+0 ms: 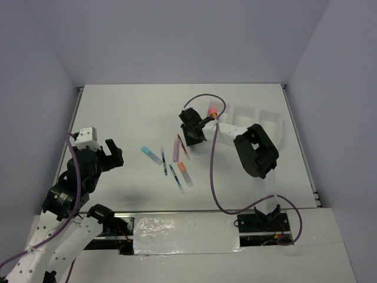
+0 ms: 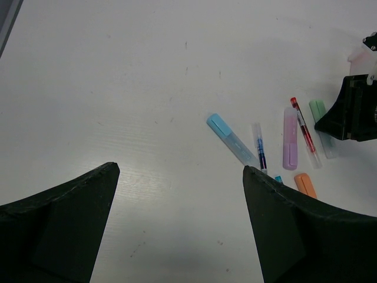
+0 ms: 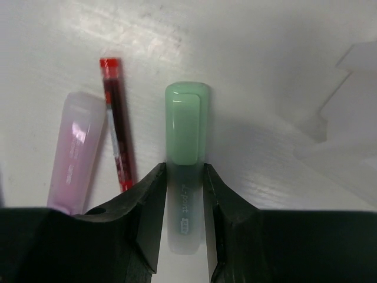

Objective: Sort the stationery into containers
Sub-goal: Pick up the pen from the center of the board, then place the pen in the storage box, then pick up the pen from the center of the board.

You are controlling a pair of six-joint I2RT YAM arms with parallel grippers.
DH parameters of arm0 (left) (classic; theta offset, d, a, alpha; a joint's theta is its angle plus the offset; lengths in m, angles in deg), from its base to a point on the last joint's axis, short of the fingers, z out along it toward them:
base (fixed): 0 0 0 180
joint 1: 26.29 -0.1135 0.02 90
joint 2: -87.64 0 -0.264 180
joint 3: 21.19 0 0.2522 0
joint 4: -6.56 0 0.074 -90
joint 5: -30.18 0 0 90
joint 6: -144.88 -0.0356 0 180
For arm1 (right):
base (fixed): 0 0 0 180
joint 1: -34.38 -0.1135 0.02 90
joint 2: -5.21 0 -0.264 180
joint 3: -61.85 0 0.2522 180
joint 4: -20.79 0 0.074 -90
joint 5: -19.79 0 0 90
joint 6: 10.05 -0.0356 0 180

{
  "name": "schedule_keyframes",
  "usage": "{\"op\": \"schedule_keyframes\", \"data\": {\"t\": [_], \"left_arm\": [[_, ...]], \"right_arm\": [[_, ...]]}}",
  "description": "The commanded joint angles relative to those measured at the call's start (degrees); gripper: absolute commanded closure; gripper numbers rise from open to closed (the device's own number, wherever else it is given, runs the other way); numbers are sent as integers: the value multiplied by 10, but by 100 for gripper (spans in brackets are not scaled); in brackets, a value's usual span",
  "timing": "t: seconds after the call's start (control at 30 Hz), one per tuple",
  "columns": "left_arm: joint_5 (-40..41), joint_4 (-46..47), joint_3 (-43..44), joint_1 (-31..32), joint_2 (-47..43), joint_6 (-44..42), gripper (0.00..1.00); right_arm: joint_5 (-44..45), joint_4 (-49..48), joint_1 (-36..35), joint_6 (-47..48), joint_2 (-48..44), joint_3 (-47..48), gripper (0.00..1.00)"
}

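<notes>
- White tabletop (image 1: 129,112) between pale grey walls: from above, your right gripper (image 1: 194,132) sat low near the clear three-compartment plastic tray (image 1: 277,124). Its two visible cells seemed empty; whether the pink-capped stub (image 1: 213,110) lay inside, I could not tell.
- At the left wrist, your left gripper (image 2: 177,224) gaped wide and empty, with the short blue-capped highlighter (image 2: 231,138) ahead.
- At the right wrist, narrow jaws pinched the short pastel green highlighter (image 3: 185,130), flat on the table. You needed a straight lift, clear of the thin red pen (image 3: 116,124).

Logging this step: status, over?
Left gripper open, hovering. Right gripper shut on green highlighter, lying on table. Red pen lies close alongside.
</notes>
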Motion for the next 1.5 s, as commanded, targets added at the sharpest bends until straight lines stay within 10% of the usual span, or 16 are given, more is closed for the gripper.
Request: {"op": "schedule_keyframes", "data": {"t": [0.0,0.4,0.97,1.13,1.47], "left_arm": [[-4,19,2,4,5,-3,1],[-2,18,1,7,2,-3,1],[-5,21,1,10,8,-3,1],[-7,21,1,11,13,-5,1],[0,17,3,10,18,-2,1]], "right_arm": [[-68,-32,2,3,-53,-46,77],[-63,-64,126,-19,-359,-192,76],[16,27,320,22,-200,-37,60],[-11,30,306,14,-198,-21,10],[-37,-74,69,-2,-280,-145,20]]}}
